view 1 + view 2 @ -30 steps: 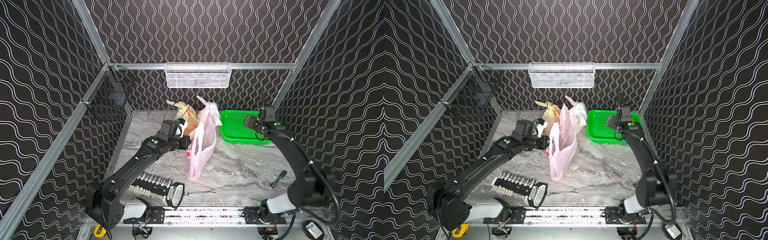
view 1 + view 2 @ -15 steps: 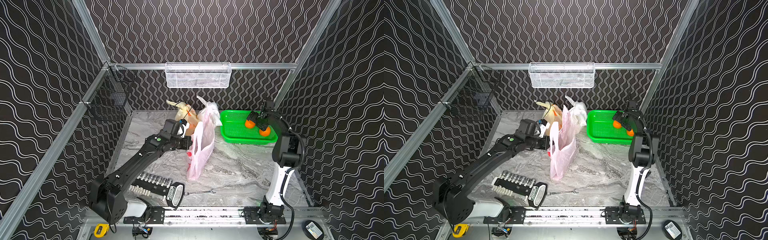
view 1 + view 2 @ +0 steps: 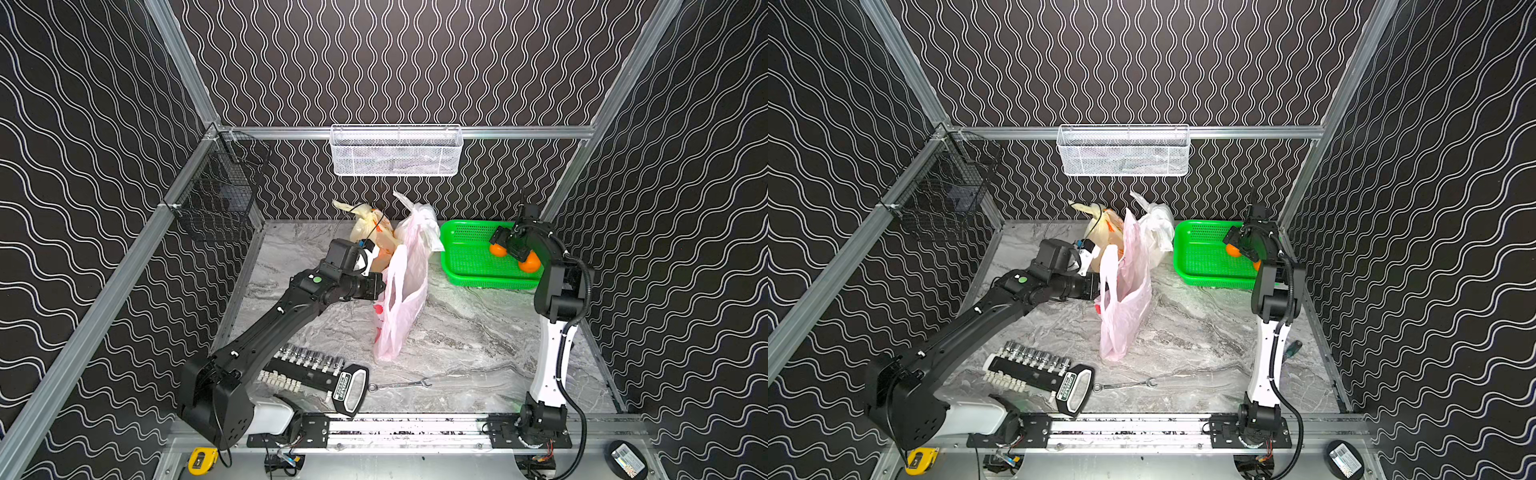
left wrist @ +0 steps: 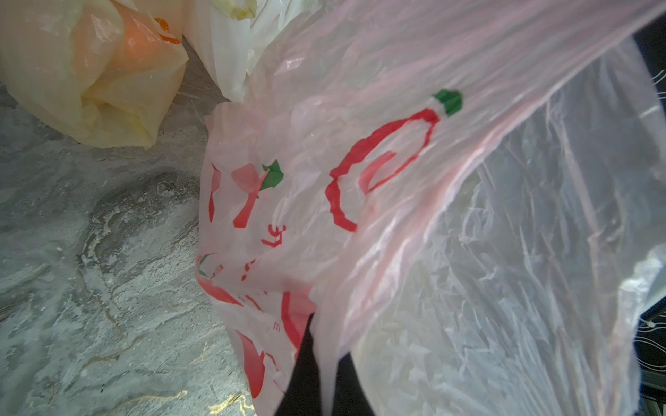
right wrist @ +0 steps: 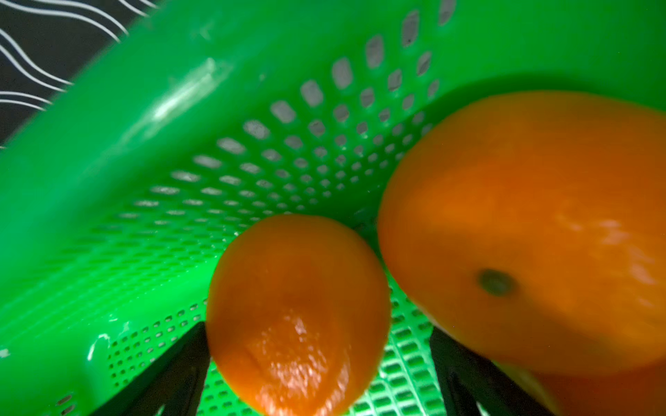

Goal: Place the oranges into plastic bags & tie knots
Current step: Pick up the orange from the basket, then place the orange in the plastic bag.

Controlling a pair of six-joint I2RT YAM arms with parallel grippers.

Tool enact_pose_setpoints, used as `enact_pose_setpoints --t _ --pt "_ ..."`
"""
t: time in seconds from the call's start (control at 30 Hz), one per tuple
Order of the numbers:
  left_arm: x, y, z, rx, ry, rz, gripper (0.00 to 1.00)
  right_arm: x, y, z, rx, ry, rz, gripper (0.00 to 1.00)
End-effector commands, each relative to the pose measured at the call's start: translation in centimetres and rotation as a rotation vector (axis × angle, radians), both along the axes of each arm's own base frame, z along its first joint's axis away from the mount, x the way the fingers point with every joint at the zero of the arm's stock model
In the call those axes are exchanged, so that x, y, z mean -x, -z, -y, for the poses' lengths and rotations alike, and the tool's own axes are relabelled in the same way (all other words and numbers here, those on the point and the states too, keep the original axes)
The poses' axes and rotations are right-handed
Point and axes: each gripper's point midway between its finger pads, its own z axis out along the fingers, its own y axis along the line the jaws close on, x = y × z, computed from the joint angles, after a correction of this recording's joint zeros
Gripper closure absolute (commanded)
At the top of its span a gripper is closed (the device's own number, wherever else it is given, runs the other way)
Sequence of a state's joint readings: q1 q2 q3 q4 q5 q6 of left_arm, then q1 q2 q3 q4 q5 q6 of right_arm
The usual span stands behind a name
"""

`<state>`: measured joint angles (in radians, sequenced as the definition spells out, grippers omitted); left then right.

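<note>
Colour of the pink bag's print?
Red with green bits; pink bag shows best in left wrist view.

**Desk:** Even overhead light in both top views, sharp throughout, with faint shadows on the marble floor [image 3: 457,332].

**Photographer:** The wrist views are softer. The oranges [image 5: 295,313] blur close-up, glare streaks the green basket [image 5: 173,101], and the pink bag [image 4: 360,144] smears near the lens.

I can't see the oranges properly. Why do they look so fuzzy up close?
Right wrist view: the oranges sit near the lens, so they and the green basket look soft, with white glare spots; left wrist view: the pink bag shows its red print more clearly; both top views: everything small but sharp.
</note>
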<state>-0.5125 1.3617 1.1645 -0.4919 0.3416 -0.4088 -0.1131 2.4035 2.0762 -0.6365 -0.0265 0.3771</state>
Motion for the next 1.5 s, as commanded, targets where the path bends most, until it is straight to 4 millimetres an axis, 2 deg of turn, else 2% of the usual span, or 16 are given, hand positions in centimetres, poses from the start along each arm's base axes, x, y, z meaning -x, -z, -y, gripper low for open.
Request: enact_pose_setpoints --t 0.0,0.2,0.3,0.4,0.5,0.6,0.67,0.77,0.87,0.93,1.1,1.23,1.33,1.37,1.47 --pt "0.0 -0.4 0.1 0.002 0.020 0.017 1.00 -0.2 0.4 0.5 0.034 -0.015 -0.015 0.08" --pt "0.2 -0.6 0.1 0.014 0.013 0.015 1.00 -0.3 0.9 0.5 0.037 -0.012 -0.022 0.22" --pt "0.2 -0.9 0.3 0.040 0.010 0.012 1.00 -0.2 0.0 0.6 0.038 -0.006 -0.008 0.29" --pt "0.1 -1.3 0.9 0.098 0.029 -0.009 1.00 0.3 -1.7 0.5 0.035 0.005 0.022 0.38" --pt "0.0 -1.9 1.3 0.160 0.039 -0.008 1.00 1.1 -3.8 0.3 0.029 0.013 0.058 0.41" --pt "-0.2 -2.4 1.6 0.214 0.049 -0.009 1.00 2.8 -6.0 -0.5 -0.001 0.006 0.071 0.42" --pt "-0.4 -2.5 1.6 0.241 0.048 -0.009 1.00 4.4 -7.3 -1.7 -0.058 -0.002 0.091 0.44" --pt "-0.8 -2.7 1.6 0.267 0.042 -0.007 1.00 8.0 -9.1 -5.6 -0.181 -0.076 0.133 0.44" --pt "-1.0 -3.4 1.6 0.314 0.044 0.006 1.00 12.5 -13.3 -9.6 -0.257 -0.168 0.207 0.46" --pt "-1.2 -3.8 1.7 0.333 0.048 0.022 1.00 15.8 -16.4 -13.4 -0.296 -0.272 0.264 0.49" --pt "-1.5 -3.4 1.6 0.321 0.038 0.014 1.00 23.3 -24.3 -23.0 -0.335 -0.537 0.434 0.49" --pt "-1.8 -2.8 1.4 0.318 0.013 0.007 1.00 28.1 -29.1 -28.8 -0.475 -0.699 0.585 0.49" --pt "-1.7 -2.7 1.6 0.336 0.023 -0.003 1.00 29.2 -30.1 -31.9 -0.522 -0.793 0.610 0.49" --pt "-1.7 -2.5 1.6 0.335 0.022 -0.004 1.00 29.1 -29.7 -32.5 -0.519 -0.803 0.595 0.50" --pt "-1.7 -2.1 1.4 0.320 0.012 -0.007 1.00 28.0 -27.1 -35.1 -0.512 -0.852 0.504 0.50"
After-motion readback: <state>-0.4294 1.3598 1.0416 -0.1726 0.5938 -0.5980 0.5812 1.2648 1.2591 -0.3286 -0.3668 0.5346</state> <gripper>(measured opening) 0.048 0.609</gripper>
